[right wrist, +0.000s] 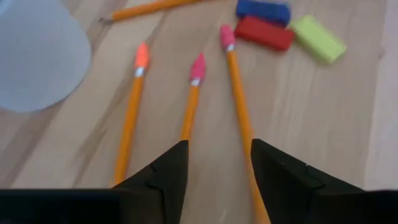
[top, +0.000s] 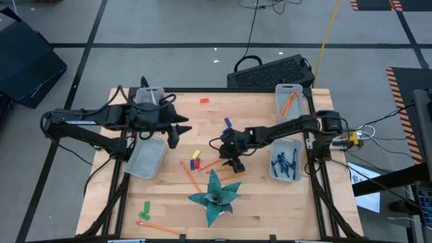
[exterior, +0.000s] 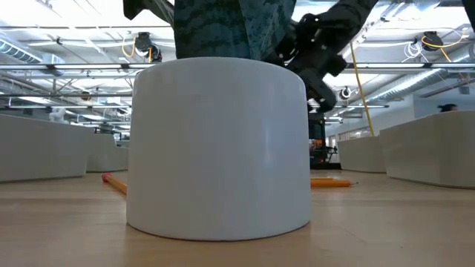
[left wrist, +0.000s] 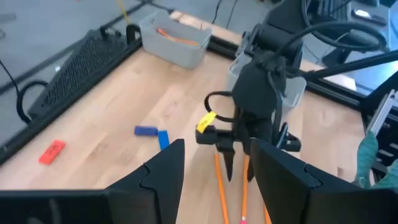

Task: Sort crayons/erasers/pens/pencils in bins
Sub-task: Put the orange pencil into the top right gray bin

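Orange pencils [right wrist: 189, 102] lie on the wood table [top: 256, 202] right under your right gripper [top: 234, 162], near the middle. Its two fingers are a little apart and hold nothing (one pencil lies between the fingertips). Three small blocks, blue [right wrist: 262, 10], red [right wrist: 263, 33] and green [right wrist: 318, 38], sit just past the pencil ends. Your left gripper [top: 177, 128] hangs over the left side of the table, open and empty, just beside a bin [top: 146, 156] with nothing showing inside. The dark blue pens [top: 284, 164] are in the bin [top: 286, 160] on the right side. Another bin [top: 289, 98] at the far right corner has orange pencils in it. One more pencil [top: 159, 226] lies near the front left edge
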Controlling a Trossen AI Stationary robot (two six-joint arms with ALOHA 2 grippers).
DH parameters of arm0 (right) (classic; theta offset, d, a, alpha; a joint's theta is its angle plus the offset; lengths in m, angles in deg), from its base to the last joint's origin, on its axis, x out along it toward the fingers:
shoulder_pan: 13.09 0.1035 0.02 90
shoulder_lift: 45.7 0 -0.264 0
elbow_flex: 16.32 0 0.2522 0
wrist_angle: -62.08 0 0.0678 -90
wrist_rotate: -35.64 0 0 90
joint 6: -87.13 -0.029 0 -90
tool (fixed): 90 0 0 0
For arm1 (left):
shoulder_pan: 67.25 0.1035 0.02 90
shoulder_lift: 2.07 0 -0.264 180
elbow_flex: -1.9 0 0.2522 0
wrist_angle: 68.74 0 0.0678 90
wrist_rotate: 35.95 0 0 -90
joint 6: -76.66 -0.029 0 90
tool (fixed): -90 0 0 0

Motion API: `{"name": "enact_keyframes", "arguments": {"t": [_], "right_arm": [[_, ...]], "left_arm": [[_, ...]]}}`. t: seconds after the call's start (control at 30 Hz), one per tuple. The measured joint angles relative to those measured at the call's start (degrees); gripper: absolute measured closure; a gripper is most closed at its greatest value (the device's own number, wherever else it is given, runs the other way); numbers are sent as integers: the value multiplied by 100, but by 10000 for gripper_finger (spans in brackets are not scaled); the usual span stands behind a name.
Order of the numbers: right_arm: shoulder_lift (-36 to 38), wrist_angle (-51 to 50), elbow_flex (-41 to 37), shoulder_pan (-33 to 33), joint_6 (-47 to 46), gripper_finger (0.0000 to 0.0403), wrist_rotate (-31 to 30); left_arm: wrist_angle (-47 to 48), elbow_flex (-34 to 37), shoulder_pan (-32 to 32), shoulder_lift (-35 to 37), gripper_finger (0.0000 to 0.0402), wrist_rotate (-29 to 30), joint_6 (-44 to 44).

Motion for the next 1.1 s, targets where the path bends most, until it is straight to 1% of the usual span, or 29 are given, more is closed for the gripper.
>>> {"name": "enact_keyframes", "arguments": {"t": [0.13, 0.3, 0.4, 0.5, 0.67, 0.7, 0.9, 1.0, 1.1], "right_arm": [[-269, 488, 2, -36, 66, 247, -147], [-641, 634, 2, -66, 82, 262, -142], [-788, 703, 10, -66, 83, 279, -157], [-827, 647, 22, -66, 73, 311, -298], [-850, 522, 22, -116, 293, 383, -316], [-850, 488, 22, -116, 360, 389, -324], [-739, 285, 20, -86, 625, 374, -612], [-455, 56, -11, -54, 637, 383, -640], [8, -116, -28, -33, 565, 392, -666]], "left_arm": [[45, 1, -8, -2, 215, 1, 138], [30, 2, -5, -4, 215, 25, 134], [3, 0, -3, -2, 215, 40, 63], [-31, 0, -3, -2, 215, 43, 199], [-89, 0, -3, -4, 215, 46, 354], [-87, 0, -3, -4, 215, 46, 368], [-78, 0, -3, -4, 215, 46, 701], [-77, -1, -3, -4, 215, 46, 710], [-77, -2, -3, -4, 215, 49, 614]]}}
